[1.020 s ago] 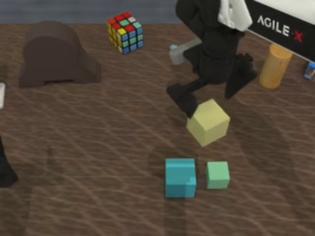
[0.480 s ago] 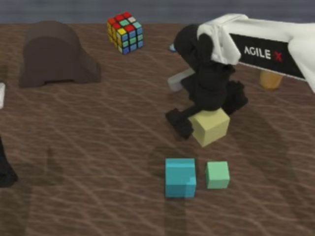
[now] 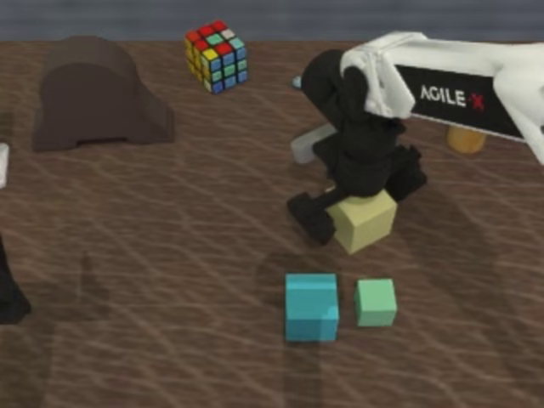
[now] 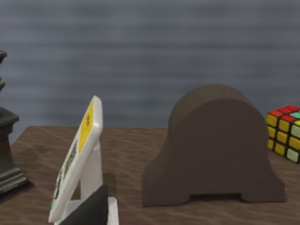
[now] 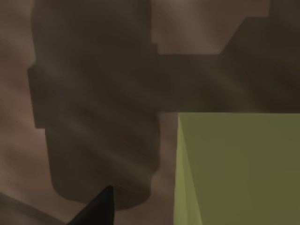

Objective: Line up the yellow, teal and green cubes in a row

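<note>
While my right gripper (image 3: pixel 357 197) hangs low over the yellow cube (image 3: pixel 367 223), its fingers are spread wide, one dark finger down at the cube's left side and the other past its far right edge, and it has hold of nothing yet. The cube sits skewed, near the table's middle, just behind the teal cube (image 3: pixel 311 306) and the green cube (image 3: pixel 376 302), which stand side by side close together but apart. In the right wrist view the yellow cube's flat face (image 5: pixel 239 168) fills the corner, with one fingertip (image 5: pixel 96 208) beside it. I judge it a rigid, light block with matte faces that should not slip much. I'd take it across two opposite flat sides, squared to its skew, not corner to corner. My left arm (image 3: pixel 10 289) stays parked at the table's left edge.
</note>
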